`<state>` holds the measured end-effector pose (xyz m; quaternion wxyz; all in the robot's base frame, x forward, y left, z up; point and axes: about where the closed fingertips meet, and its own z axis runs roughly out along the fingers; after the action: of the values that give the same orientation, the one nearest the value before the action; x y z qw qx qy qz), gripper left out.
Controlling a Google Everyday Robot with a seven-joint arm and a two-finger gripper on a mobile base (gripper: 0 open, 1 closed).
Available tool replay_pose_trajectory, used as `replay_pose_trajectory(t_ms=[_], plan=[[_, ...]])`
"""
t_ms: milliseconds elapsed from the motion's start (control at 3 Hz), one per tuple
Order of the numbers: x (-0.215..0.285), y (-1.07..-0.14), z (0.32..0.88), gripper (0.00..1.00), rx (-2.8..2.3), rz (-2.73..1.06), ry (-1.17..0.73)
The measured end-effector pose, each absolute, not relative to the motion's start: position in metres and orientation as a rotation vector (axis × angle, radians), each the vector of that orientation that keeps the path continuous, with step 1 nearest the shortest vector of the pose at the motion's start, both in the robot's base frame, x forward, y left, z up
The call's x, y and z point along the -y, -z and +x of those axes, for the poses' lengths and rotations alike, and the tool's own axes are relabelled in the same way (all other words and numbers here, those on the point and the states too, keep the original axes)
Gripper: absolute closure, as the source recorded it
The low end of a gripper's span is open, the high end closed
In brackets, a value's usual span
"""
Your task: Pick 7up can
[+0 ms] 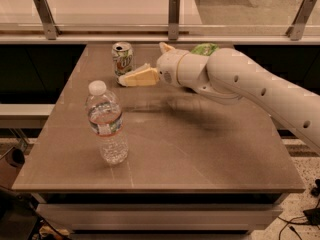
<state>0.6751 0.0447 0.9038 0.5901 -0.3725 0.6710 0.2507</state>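
The 7up can (pixel 122 59) stands upright near the table's back edge, left of centre, with a silver top and white and green sides. My gripper (pixel 142 66) comes in from the right on a white arm (pixel 240 81). It is open, and its tan lower finger (pixel 140 77) reaches to the can's right side at its base. The can stands on the table and is not held. I cannot tell whether the finger touches it.
A clear water bottle (pixel 106 124) with a white cap stands at the front left of the brown table (pixel 200 144). A green snack bag (pixel 205 49) lies behind my arm at the back edge. A glass rail with metal posts (pixel 173 16) runs behind the table.
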Motion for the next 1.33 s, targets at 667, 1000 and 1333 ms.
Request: replay_pose_trajectory(t_ms=[667,1000,1333], plan=[[-0.065,-0.906,0.687,0.0,-1.548,-0.852,-0.615],[-0.075,-0.904,0.692,0.0,-1.541,-0.844,-0.638],[-0.083,-0.898,0.699,0.0,-1.532,-0.83,-0.665]])
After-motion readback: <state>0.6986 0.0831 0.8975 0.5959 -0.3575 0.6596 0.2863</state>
